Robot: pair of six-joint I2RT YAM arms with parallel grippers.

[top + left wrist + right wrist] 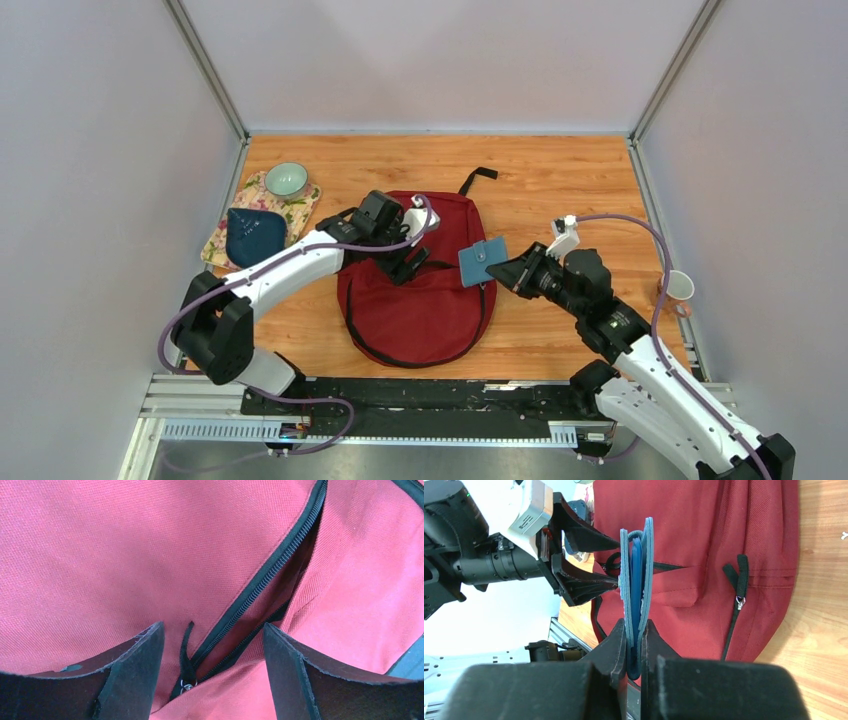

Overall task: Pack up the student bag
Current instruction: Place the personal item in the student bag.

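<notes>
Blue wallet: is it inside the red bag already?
No, the blue wallet is pinched in the right tool, all of it showing outside the student bag.

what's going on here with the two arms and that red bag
The student bag lies flat on the table with its zipper partly open. The left hand is open close over the bag, straddling the zipper pull. The right hand is shut on a small blue wallet, held on edge at the bag's right side and not yet inside.
</notes>
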